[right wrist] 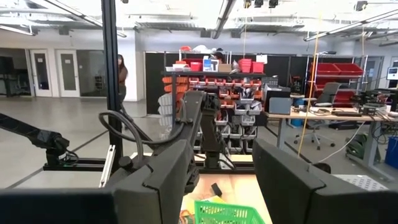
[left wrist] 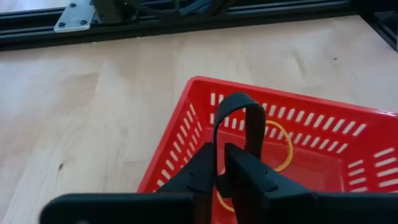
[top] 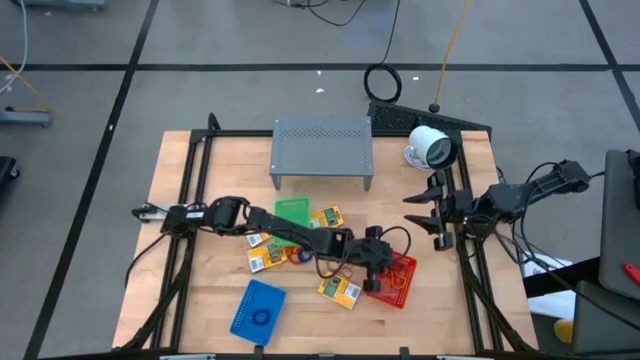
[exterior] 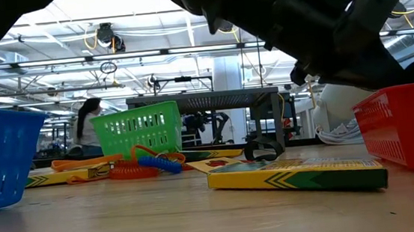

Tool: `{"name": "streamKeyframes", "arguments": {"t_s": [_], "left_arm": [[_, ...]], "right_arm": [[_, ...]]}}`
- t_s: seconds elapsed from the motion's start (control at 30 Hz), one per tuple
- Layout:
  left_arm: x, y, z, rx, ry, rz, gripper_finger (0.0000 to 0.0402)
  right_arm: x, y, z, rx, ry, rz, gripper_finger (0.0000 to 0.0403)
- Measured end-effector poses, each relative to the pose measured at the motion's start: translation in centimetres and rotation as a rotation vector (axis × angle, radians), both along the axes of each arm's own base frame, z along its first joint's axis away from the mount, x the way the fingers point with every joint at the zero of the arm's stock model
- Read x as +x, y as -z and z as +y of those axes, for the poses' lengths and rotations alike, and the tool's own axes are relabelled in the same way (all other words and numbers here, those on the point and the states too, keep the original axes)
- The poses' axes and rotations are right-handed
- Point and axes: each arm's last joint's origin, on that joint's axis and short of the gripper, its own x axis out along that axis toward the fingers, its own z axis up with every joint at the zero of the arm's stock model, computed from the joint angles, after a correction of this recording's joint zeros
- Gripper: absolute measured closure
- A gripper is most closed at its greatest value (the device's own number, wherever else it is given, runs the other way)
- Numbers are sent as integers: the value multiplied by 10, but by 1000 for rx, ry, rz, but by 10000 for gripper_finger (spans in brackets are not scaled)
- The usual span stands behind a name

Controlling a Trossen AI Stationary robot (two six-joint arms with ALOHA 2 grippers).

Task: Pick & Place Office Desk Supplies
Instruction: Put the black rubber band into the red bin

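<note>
left gripper [left wrist: 225,163]: lower centre, over red basket [left wrist: 199,115], fingers nearly closed, pinching black band [left wrist: 239,106]
risk: band snags a finger on release, lands outside
right gripper [right wrist: 217,180]: open, empty

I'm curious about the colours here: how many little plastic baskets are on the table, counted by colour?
Red perforated plastic basket: 1
Blue perforated plastic basket: 1
Green perforated plastic basket: 1
Total: 3
</note>
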Motion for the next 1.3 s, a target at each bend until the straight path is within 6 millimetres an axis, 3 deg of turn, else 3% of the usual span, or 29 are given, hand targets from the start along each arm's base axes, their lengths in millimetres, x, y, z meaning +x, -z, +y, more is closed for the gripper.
{"name": "streamKeyframes", "arguments": {"t_s": [0.4,0.6,0.83,1.07,1.3], "left_arm": [[-1,-1,-6,13,23,-8,244],[-2,-5,-6,17,24,-3,217],[-17,-43,-3,41,32,34,216],[-50,-89,7,175,1,157,229],[-76,-114,41,181,13,320,243]], "right_arm": [[2,1,1,-4,0,11,232],[2,1,1,-1,-1,12,232],[3,2,1,-3,-1,17,232],[5,3,2,-6,-1,24,232],[9,6,4,6,-6,44,232]]}}
